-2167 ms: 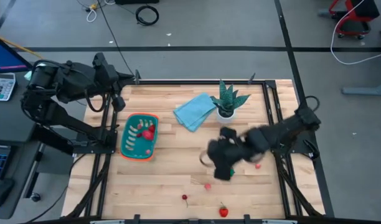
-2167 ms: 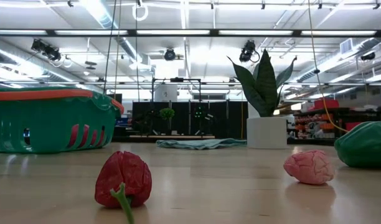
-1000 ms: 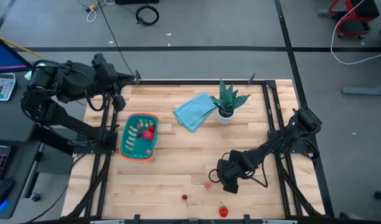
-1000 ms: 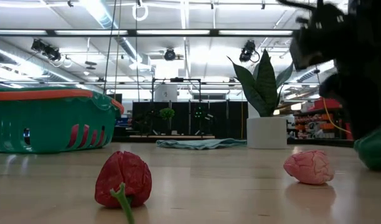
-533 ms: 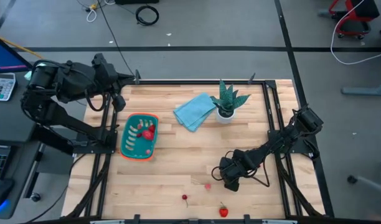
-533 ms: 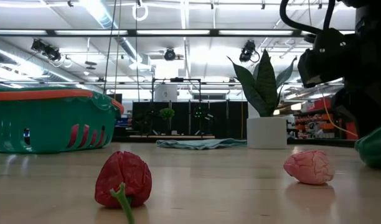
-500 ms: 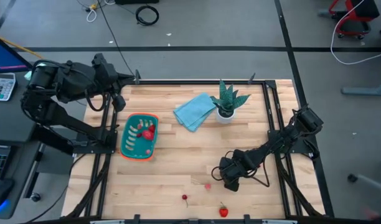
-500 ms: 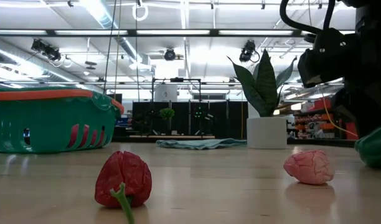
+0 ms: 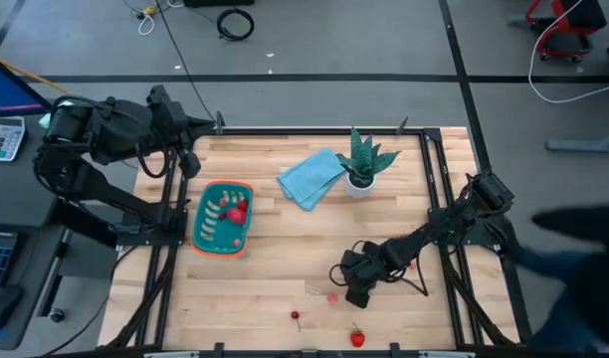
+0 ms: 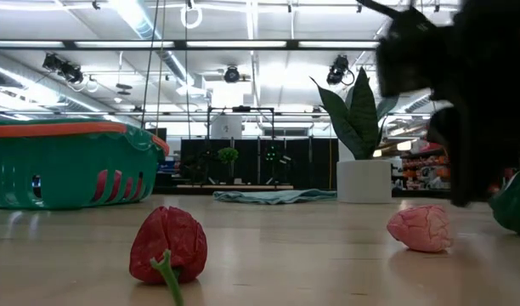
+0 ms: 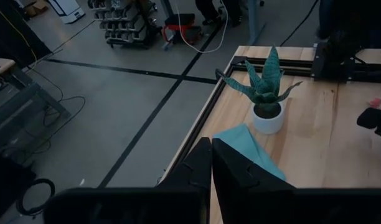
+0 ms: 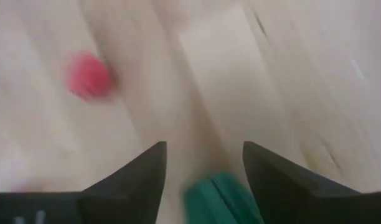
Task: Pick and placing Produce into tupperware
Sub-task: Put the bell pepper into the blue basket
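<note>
The teal tupperware (image 9: 207,244) with an orange rim stands at the table's left and holds red pieces (image 9: 235,211). It also shows in the low view (image 10: 65,166). My right gripper (image 9: 349,285) is low over the table's near right part, open. A green piece (image 12: 220,196) lies between its fingers; it rests on the table in the low view (image 10: 517,202). A pink piece (image 9: 332,295) lies just left of the gripper, also in the low view (image 10: 421,228). My left gripper (image 11: 211,168) waits shut beyond the far left corner.
A small red piece (image 9: 296,316), a red piece with a green stem (image 9: 357,338) near the front edge, and another pink piece (image 9: 412,265) lie loose. A light blue cloth (image 9: 311,177) and a potted plant (image 9: 362,159) sit at the back. A dark blurred shape (image 9: 573,259) passes beyond the right edge.
My right gripper has gone a little toward the table's near edge, closer to the pink piece, and come down low. The loose pieces have kept their places.
</note>
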Robot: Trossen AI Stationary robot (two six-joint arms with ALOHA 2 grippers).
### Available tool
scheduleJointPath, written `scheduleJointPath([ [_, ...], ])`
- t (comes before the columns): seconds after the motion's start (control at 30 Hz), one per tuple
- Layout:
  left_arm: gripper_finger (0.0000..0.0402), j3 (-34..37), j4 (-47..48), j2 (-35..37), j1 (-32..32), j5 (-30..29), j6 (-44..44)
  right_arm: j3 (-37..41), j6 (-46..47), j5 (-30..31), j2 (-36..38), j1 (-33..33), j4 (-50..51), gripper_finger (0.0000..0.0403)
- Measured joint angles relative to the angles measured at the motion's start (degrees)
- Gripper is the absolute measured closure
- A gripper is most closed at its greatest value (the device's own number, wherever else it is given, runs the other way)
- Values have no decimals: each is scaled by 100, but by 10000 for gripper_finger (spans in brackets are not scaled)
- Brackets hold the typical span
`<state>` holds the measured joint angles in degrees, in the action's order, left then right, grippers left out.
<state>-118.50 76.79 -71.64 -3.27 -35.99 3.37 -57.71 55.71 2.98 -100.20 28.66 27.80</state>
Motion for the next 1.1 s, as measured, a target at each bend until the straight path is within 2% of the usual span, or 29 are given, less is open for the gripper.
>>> scheduleJointPath([
  [0.17,380,0,0,0,0,0,2,-236,-287,3,2,-127,-64,218],
  [0.33,373,0,0,0,0,0,1,-558,-946,-98,4,-117,287,222],
  [0.57,381,0,34,0,0,0,21,-821,-1374,-381,13,22,1557,185],
  [0.83,380,0,223,0,-1,0,49,-389,-1391,-608,13,320,1538,137],
  [1.1,373,0,240,0,0,0,51,239,-1036,-600,18,467,935,126],
])
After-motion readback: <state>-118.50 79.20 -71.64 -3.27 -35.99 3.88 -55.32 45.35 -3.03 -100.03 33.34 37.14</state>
